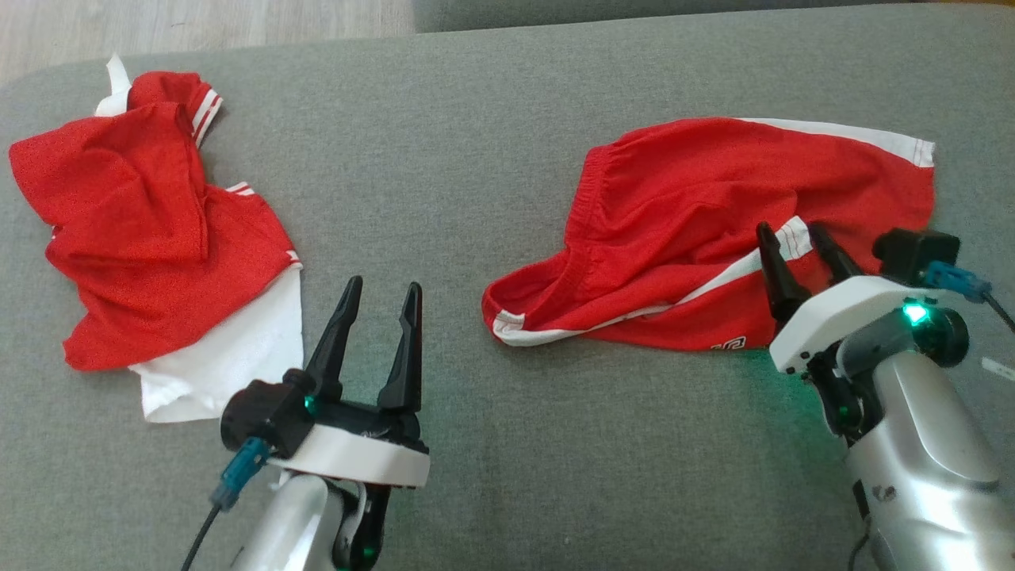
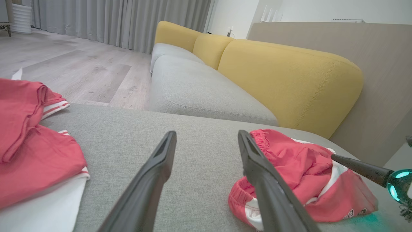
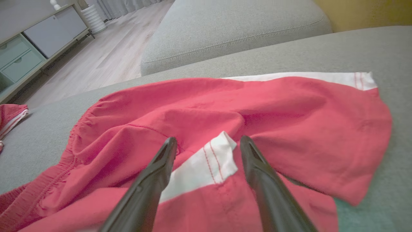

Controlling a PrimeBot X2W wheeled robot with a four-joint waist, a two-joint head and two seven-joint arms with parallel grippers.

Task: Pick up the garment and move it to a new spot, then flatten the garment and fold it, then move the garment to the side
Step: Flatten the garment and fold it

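Observation:
A crumpled red garment, a pair of shorts [image 1: 698, 206] with white stripes, lies on the grey cushion at the right. My right gripper [image 1: 789, 228] stands open just over its near edge, fingers either side of a white stripe fold [image 3: 212, 161], and holds nothing. In the right wrist view the shorts [image 3: 289, 116] spread ahead of the right gripper [image 3: 207, 138]. My left gripper [image 1: 384, 283] is open and empty over bare cushion, between the shorts [image 2: 296, 161] and a second red and white garment [image 1: 143, 230].
The second garment, a crumpled shirt [image 2: 32, 154], lies at the far left of the grey cushion [image 1: 476, 119]. A yellow backrest [image 2: 283, 74] rises to the right, beyond the shorts. Wooden floor [image 1: 198, 24] lies beyond the cushion's far edge.

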